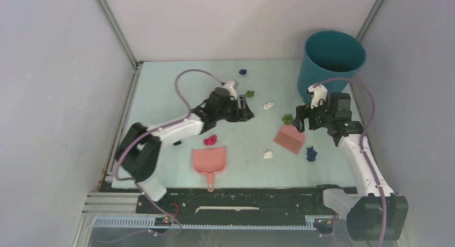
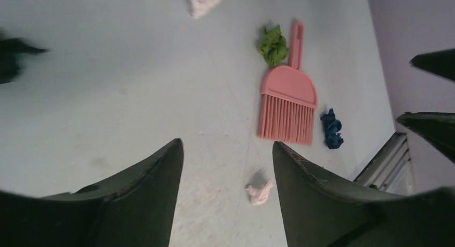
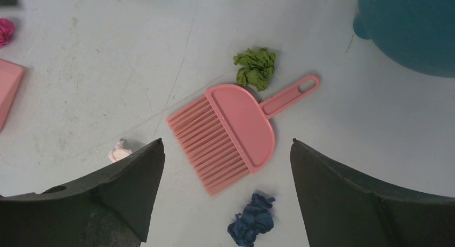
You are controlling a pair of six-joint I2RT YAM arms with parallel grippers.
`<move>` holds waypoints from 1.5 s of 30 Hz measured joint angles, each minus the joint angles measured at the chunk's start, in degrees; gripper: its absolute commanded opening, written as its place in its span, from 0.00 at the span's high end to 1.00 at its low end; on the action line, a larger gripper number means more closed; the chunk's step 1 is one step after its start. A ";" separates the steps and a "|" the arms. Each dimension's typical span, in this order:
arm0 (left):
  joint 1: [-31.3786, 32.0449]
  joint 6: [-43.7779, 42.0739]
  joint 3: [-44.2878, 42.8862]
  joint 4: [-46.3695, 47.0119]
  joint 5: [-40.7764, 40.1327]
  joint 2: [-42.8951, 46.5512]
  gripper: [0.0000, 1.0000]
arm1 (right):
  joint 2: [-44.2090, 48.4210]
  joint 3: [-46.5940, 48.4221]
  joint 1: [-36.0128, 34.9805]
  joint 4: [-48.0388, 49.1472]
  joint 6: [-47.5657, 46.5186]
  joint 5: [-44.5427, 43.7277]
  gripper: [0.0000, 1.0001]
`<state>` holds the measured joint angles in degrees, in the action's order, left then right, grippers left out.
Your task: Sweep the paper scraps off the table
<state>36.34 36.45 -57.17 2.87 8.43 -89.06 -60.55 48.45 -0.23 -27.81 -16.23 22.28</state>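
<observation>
Paper scraps lie spread over the mint table [image 1: 161, 91]: a magenta wad [image 1: 210, 140], a green wad [image 1: 250, 93], a dark blue wad [image 1: 242, 72] at the back, two white wads [image 1: 268, 104] [image 1: 268, 154], a green wad [image 1: 287, 118] by the brush and a dark blue wad [image 1: 311, 153]. My left gripper [image 1: 248, 108] is open and empty above mid-table; its view [image 2: 228, 145] shows a white wad [image 2: 259, 192] below. My right gripper [image 1: 307, 121] is open and empty over the pink brush [image 3: 230, 134], with a green wad [image 3: 256, 68] and a blue wad [image 3: 252, 220] beside it.
The pink brush [image 1: 290, 138] lies flat at right of centre. The pink dustpan [image 1: 209, 161] lies near the front edge, handle toward me. A teal round bin [image 1: 332, 62] stands at the back right, close behind my right gripper. Grey walls enclose the table.
</observation>
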 measured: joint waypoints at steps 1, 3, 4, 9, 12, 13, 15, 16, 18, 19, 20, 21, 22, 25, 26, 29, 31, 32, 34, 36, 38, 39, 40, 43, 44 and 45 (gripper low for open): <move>2.08 -0.15 -2.89 -0.15 0.28 -4.02 0.36 | 0.00 0.00 0.44 -0.13 -0.15 0.04 0.08; 5.55 -1.16 -8.76 -2.05 -0.33 -10.45 0.39 | -0.02 0.00 1.60 -0.39 -0.24 0.00 0.08; 7.17 -2.19 -12.35 -3.93 -1.16 -13.46 0.40 | -0.02 0.00 2.34 -0.55 -0.24 0.00 0.09; 13.03 -8.15 -29.81 -11.89 -4.22 -26.38 0.48 | -0.50 0.00 6.21 -1.11 -0.22 0.42 0.09; 14.78 -10.25 -36.63 -14.97 -4.61 -31.54 0.61 | -1.46 0.00 7.63 -1.22 -0.28 0.76 0.09; 15.21 -10.95 -38.16 -15.98 -4.63 -33.00 0.60 | -1.79 0.00 7.85 -1.27 -0.35 0.79 0.09; 15.72 -12.15 -40.52 -18.21 -4.61 -35.58 0.55 | -2.32 0.00 8.13 -1.31 -0.48 0.96 0.09; 15.98 -12.83 -41.97 -19.45 -4.61 -37.03 0.54 | -2.58 0.00 8.20 -1.33 -0.55 1.01 0.09; 16.44 -14.01 -45.29 -22.16 -4.42 -40.26 0.53 | -2.86 0.00 8.35 -1.40 -0.66 1.22 0.09; 16.57 -14.34 -46.73 -23.39 -4.17 -41.68 0.53 | -2.91 0.00 8.37 -1.44 -0.70 1.36 0.09; 16.68 -14.58 -47.65 -24.24 -4.07 -42.88 0.54 | -2.91 0.00 8.39 -1.57 -0.81 1.40 0.09; 16.81 -14.69 -48.02 -24.90 -3.98 -43.63 0.54 | -2.91 0.00 8.44 -1.62 -0.85 1.44 0.09; 16.92 -14.91 -48.09 -25.40 -3.93 -44.15 0.55 | -2.91 0.00 8.46 -1.64 -0.87 1.53 0.09; 17.18 -15.10 -48.81 -25.79 -3.58 -44.35 0.57 | -2.91 0.00 8.52 -1.70 -1.03 1.81 0.10; 17.25 -15.08 -48.83 -25.81 -3.45 -44.44 0.58 | -2.91 0.00 8.52 -1.73 -1.05 1.84 0.10; 17.40 -15.08 -49.29 -25.86 -3.13 -44.94 0.59 | -2.91 0.00 8.74 -1.88 -1.05 2.12 0.10; 17.46 -15.08 -49.44 -25.73 -3.08 -45.09 0.58 | -2.91 0.00 9.03 -2.10 -1.05 2.27 0.10; 17.51 -15.08 -49.44 -25.73 -3.08 -45.09 0.56 | -2.91 0.00 9.27 -2.16 -1.05 2.36 0.10; 17.68 -15.41 -49.44 -25.73 -3.13 -45.09 0.54 | -2.91 0.00 9.73 -2.32 -1.05 2.58 0.10; 18.12 -16.57 -49.96 -26.45 -3.32 -45.27 0.53 | -2.91 0.00 10.19 -2.51 -1.07 2.95 0.10; 18.97 -18.14 -53.07 -28.98 -4.31 -46.80 0.56 | -2.91 0.00 10.47 -2.71 -1.07 3.41 0.10; 19.45 -18.69 -54.62 -29.62 -4.94 -47.74 0.59 | -2.91 0.00 10.62 -2.80 -1.07 3.65 0.10; 20.04 -19.10 -56.35 -30.40 -5.64 -48.68 0.61 | -2.91 0.00 10.73 -2.89 -1.07 3.82 0.10; 21.42 -20.00 -57.77 -30.86 -7.02 -49.62 0.80 | -2.91 0.00 11.10 -2.99 -1.09 4.42 0.10; 21.59 -20.20 -57.77 -30.95 -7.34 -49.64 0.85 | -2.89 0.00 11.30 -3.06 -1.09 4.66 0.10; 21.81 -20.46 -57.72 -30.93 -7.54 -49.66 0.93 | -2.89 0.00 11.58 -3.17 -1.11 4.90 0.10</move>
<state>58.15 15.99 -114.89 -28.05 0.89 -138.72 -63.44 48.45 11.35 -30.98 -17.34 27.18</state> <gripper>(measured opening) 0.231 0.901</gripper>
